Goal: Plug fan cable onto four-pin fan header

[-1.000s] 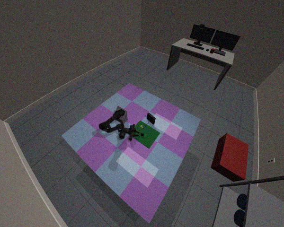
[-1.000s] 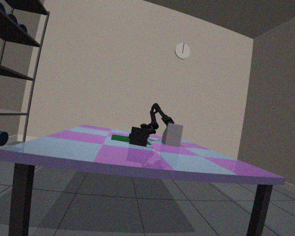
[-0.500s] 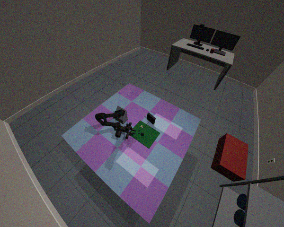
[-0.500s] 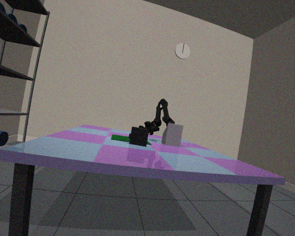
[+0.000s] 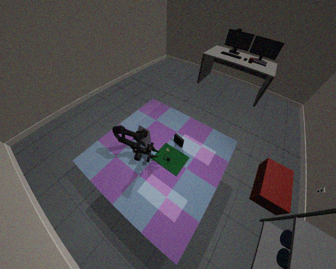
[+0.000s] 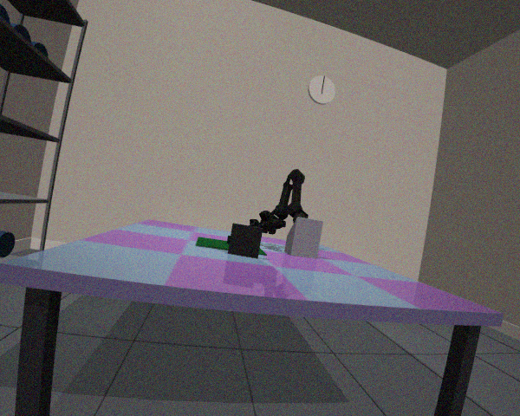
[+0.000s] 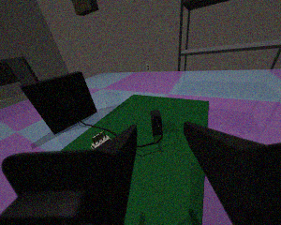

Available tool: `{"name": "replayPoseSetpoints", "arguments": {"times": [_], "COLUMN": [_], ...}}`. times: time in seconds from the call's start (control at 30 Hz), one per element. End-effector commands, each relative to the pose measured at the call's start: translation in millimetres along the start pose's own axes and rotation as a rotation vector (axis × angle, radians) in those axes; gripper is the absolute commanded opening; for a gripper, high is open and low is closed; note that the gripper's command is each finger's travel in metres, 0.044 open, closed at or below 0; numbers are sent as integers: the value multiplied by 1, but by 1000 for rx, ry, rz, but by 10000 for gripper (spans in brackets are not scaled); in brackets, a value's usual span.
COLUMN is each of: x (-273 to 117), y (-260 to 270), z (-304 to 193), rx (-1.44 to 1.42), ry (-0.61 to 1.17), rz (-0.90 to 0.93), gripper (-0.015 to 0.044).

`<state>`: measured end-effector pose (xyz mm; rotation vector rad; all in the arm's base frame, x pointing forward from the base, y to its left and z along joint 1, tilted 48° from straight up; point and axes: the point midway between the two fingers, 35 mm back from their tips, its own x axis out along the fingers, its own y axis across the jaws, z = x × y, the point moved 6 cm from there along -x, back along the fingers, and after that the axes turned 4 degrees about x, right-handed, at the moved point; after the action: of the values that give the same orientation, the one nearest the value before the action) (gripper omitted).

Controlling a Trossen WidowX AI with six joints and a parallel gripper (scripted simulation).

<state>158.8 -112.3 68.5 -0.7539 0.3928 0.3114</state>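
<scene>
The green board (image 5: 177,167) (image 6: 210,243) (image 7: 170,187) lies on the table. The white four-pin header (image 5: 167,149) (image 7: 99,141) shows its pins, with no plug on it. The small black plug (image 5: 168,158) (image 7: 156,123) is upright over the board, to the right of the header in the wrist view; whether it touches the board is unclear. A thin cable (image 7: 99,127) runs from it to the black fan (image 5: 178,140) (image 6: 244,240) (image 7: 61,101). My gripper (image 5: 158,153) (image 7: 159,127) is open and empty, short of the plug, which shows between the fingertips in the wrist view.
The fan stands upright beside the board's edge. A grey block (image 5: 145,133) (image 6: 306,237) stands on the checkered table (image 5: 116,179) (image 6: 130,266) near the arm's base. A desk, a red box (image 5: 276,185) and a shelf rack stand away from the table.
</scene>
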Motion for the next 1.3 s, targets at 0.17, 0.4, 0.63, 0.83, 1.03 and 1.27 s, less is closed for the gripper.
{"name": "replayPoseSetpoints", "arguments": {"times": [0.17, 0.4, 0.63, 0.83, 1.03, 1.27], "x": [11, 21, 29, 36, 42, 47], "y": [-1, 0, 2, 4, 6, 8], "z": [1, 2, 4, 6, 9, 14], "rx": [128, 220, 299, 357, 404, 444], "ry": [87, 170, 264, 351, 444, 558], "rz": [91, 161, 223, 269, 306, 337], "gripper": [440, 440, 440, 440, 440, 440]}}
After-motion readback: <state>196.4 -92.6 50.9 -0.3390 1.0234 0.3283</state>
